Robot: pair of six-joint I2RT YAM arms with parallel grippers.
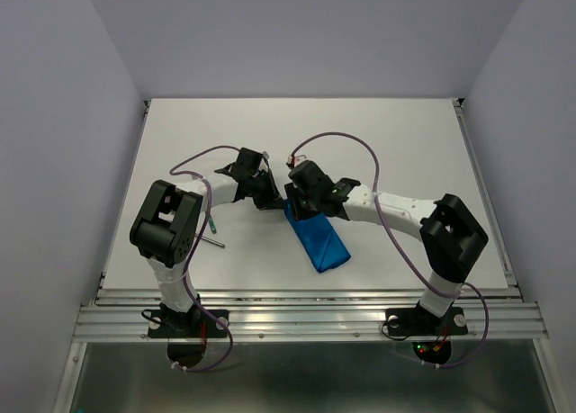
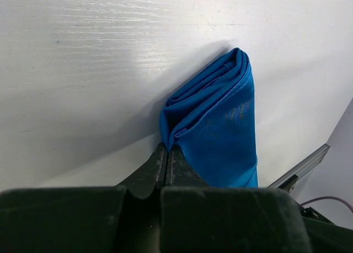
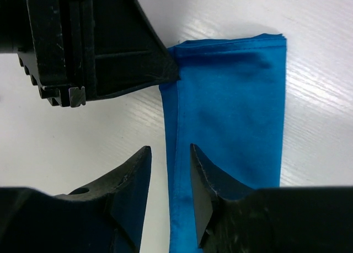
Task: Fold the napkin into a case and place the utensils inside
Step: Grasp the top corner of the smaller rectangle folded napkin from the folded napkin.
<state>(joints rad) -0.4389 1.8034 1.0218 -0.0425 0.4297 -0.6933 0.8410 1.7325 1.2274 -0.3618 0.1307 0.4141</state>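
1. One blue case (image 1: 322, 242) is laid centrally, running 11 to 5 o'clock.
2. Its corner is pinched by the clenched left gripper (image 2: 167, 152).
3. Its edge is straddled by the released right gripper (image 3: 170, 151).
4. The utensils (image 1: 213, 236) are seen at its 9 o'clock.

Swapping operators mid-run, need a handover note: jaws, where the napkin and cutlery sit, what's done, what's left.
Left gripper: jaws shut, tips at a corner of the napkin; unclear whether they pinch a layer.
Right gripper: jaws open, astride the napkin's long edge, holding nothing.
Napkin: folded into a narrow layered packet, flat on the table between the two grippers.
Utensils: on the table by the left arm, apart from the napkin, partly hidden by the arm.
Done: the folding, by the look of it.
Left: pick up both utensils and slide them into the napkin.
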